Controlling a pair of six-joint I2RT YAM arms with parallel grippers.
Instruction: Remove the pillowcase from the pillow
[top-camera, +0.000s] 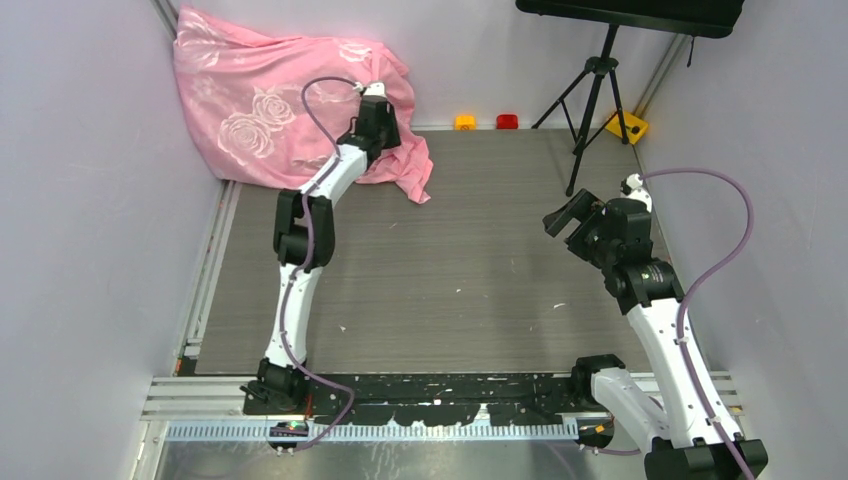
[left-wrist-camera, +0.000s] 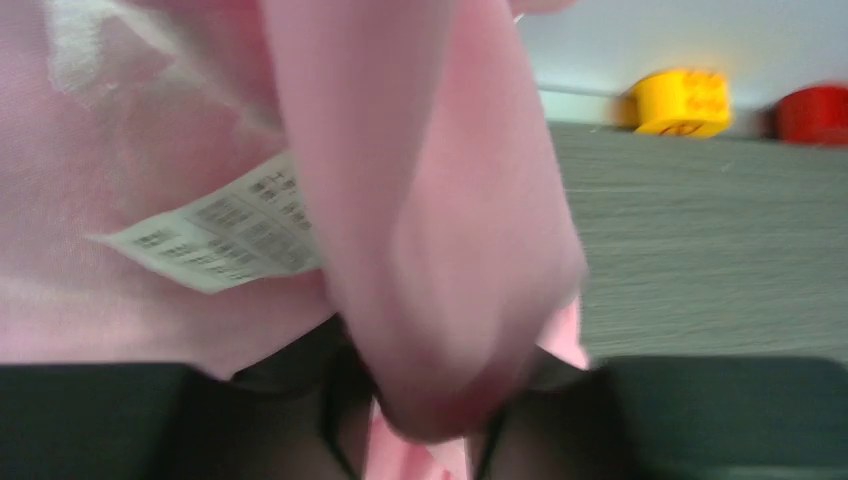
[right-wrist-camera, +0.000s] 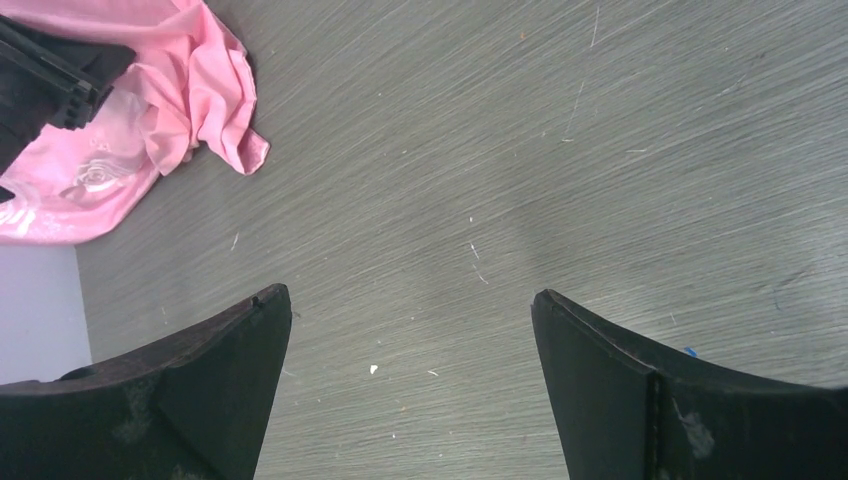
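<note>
The pink satin pillowcase (top-camera: 270, 100) with pale rose patterns is heaped in the far left corner, leaning on the walls, and a loose corner trails onto the grey table. No part of the pillow shows. My left gripper (top-camera: 375, 100) is at the heap's right side. In the left wrist view it (left-wrist-camera: 430, 400) is shut on a thick fold of the pillowcase (left-wrist-camera: 440, 200), beside a white printed label (left-wrist-camera: 220, 235). My right gripper (top-camera: 570, 215) hovers open and empty over the table's right half; it (right-wrist-camera: 410, 300) sees bare table and the pillowcase (right-wrist-camera: 190, 80) far off.
A yellow block (top-camera: 465, 122) and a red block (top-camera: 507, 121) sit at the table's back edge. A black tripod (top-camera: 592, 100) stands at the back right, with a yellow piece (top-camera: 627, 127) by its foot. Walls close in on the left and the back.
</note>
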